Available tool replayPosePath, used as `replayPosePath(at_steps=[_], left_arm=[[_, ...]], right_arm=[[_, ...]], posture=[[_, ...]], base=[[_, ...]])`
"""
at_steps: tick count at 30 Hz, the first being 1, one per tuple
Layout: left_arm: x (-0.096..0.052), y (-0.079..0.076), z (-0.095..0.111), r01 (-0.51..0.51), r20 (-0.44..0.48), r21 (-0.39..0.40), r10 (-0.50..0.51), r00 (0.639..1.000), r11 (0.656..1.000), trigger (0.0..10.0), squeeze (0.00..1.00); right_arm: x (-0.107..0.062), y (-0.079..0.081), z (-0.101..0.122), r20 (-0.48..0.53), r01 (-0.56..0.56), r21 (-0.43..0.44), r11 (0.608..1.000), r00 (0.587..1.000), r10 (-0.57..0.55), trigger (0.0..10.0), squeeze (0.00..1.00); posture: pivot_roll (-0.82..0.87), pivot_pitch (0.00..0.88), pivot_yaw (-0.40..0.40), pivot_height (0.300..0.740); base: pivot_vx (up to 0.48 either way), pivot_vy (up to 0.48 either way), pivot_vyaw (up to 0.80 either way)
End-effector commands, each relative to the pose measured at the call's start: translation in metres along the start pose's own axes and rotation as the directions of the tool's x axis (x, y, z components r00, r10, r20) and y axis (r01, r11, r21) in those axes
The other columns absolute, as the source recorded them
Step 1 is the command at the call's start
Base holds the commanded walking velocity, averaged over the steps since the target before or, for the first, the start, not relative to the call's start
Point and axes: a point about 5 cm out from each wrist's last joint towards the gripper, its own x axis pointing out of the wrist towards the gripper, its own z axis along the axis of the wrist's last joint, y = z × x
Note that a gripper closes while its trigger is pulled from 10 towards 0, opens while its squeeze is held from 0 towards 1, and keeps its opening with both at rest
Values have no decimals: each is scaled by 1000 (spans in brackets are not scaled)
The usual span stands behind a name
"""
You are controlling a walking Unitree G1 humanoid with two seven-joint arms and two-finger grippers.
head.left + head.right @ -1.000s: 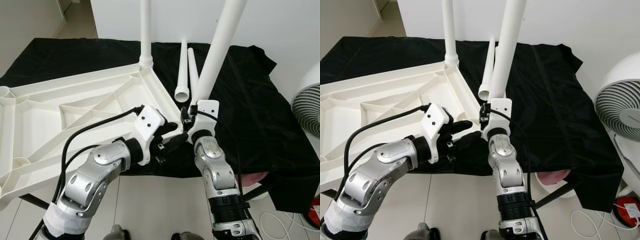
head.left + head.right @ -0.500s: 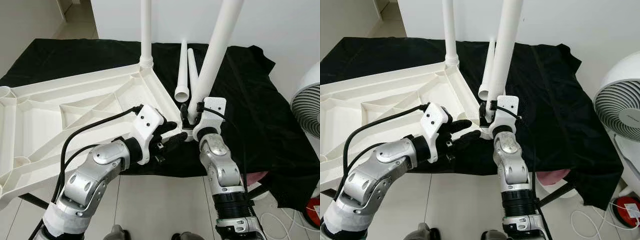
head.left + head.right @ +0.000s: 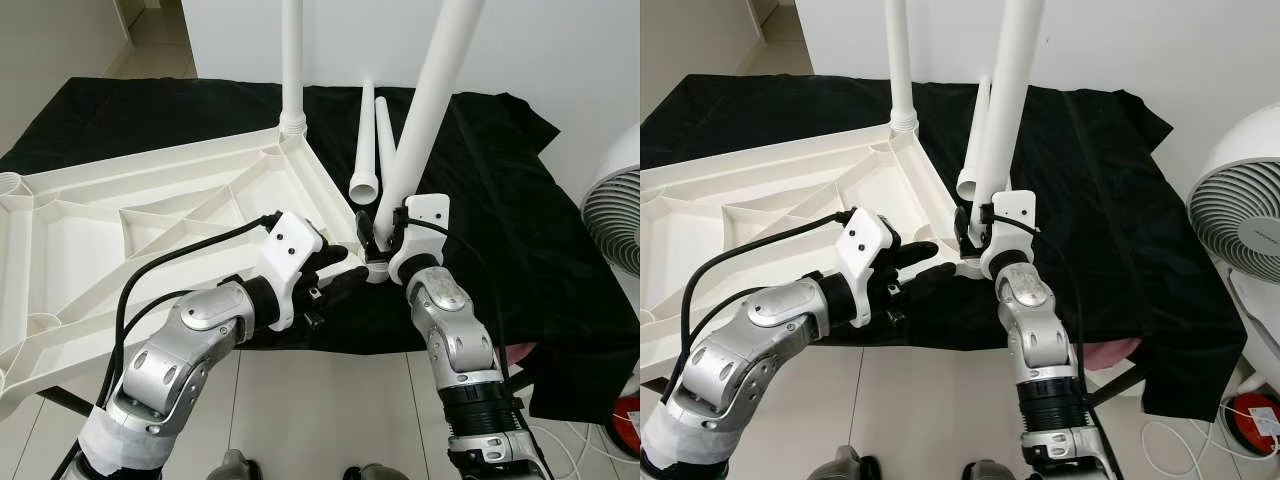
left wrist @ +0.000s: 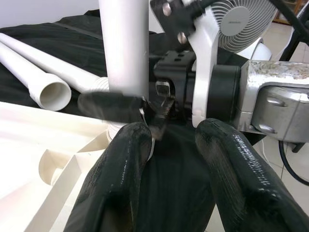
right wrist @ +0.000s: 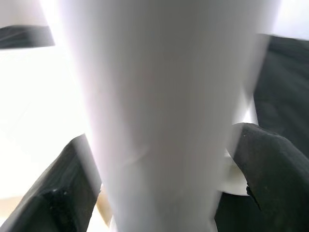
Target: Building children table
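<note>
Right, I've got the right gripper (image 3: 375, 243) open around the lower end of a white table leg (image 3: 425, 105), one black finger on each side of the tube, and the leg is tilted so its foot sits at the near corner socket of the upturned white tabletop (image 3: 150, 225). The landmark here is that tabletop, lying ribs-up on the black cloth (image 3: 480, 190).

My left gripper (image 3: 335, 268) sits at the same near corner, just beside the leg's foot, fingers (image 4: 118, 179) apart and holding nothing; I keep it there to steady the corner while the leg goes in. From the left wrist I can see the leg's foot right at the socket rim, though I can't tell if it's seated.

One leg (image 3: 291, 60) already stands upright in the far corner of the tabletop. Two spare legs (image 3: 372, 150) lie on the cloth just beyond the near corner. A white fan (image 3: 1240, 215) stands off past the cloth's edge, well apart from the tabletop.

Compared with a second ago, the right wrist has swung outward from the tabletop and the leg stands a little steeper; the left arm has eased slightly back.
</note>
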Motion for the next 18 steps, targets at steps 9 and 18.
replayPosePath(at_steps=[9, 18], left_arm=[[-1, -3, 2, 27, 7, 5, -27, 1000, 1000, 10000, 0], [-1, -6, 2, 46, 1, 6, -46, 999, 999, 10000, 0]], right_arm=[[2, -10, -4, -1, -191, -39, 981, 982, 191, 10000, 0], [6, -17, -1, 11, -369, -86, 925, 928, 372, 10000, 0]], posture=[[-24, 73, 17, 740], [-30, 73, 28, 740]], base=[[0, 0, 0], [0, 0, 0]])
